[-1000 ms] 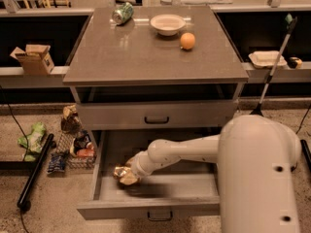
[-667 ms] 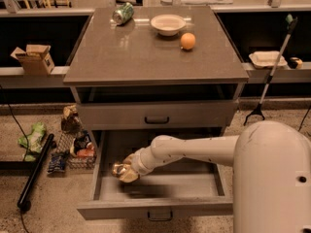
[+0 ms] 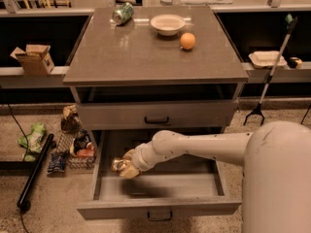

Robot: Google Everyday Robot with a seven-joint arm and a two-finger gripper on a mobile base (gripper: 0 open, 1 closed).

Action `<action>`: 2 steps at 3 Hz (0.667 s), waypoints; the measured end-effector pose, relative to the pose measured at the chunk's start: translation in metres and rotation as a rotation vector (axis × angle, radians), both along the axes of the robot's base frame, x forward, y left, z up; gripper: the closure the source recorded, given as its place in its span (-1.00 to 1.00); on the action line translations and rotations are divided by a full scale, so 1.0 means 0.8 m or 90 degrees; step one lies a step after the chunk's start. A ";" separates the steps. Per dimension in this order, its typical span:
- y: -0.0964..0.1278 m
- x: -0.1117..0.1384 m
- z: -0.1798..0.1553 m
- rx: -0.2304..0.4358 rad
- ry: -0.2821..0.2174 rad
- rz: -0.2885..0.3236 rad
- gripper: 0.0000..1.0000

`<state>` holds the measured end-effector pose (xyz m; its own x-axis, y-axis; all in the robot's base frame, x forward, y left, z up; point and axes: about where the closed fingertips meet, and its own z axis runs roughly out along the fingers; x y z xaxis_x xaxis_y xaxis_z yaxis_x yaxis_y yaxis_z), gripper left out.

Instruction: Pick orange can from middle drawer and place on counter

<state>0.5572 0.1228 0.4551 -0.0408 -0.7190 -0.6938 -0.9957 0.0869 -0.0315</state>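
The orange can (image 3: 117,164) is a small shiny copper can at the left of the open middle drawer (image 3: 158,208). My gripper (image 3: 124,167) reaches into the drawer from the right on a white arm and is closed around the can, which looks slightly raised off the drawer floor. The counter (image 3: 146,52) is the glossy grey-brown slab on top of the cabinet, above and behind the drawer.
On the counter lie a green-and-silver can (image 3: 122,12), a white bowl (image 3: 167,24) and an orange fruit (image 3: 187,41). A closed drawer front with a black handle (image 3: 156,120) sits above the open drawer. Litter and a black pole (image 3: 34,171) lie on the floor at left.
The arm has shifted a little and the gripper with the can has risen slightly inside the drawer. Nothing on the counter has moved.
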 end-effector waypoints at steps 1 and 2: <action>-0.002 -0.011 0.071 -0.018 -0.031 0.026 1.00; -0.006 -0.011 0.162 -0.050 -0.085 0.040 1.00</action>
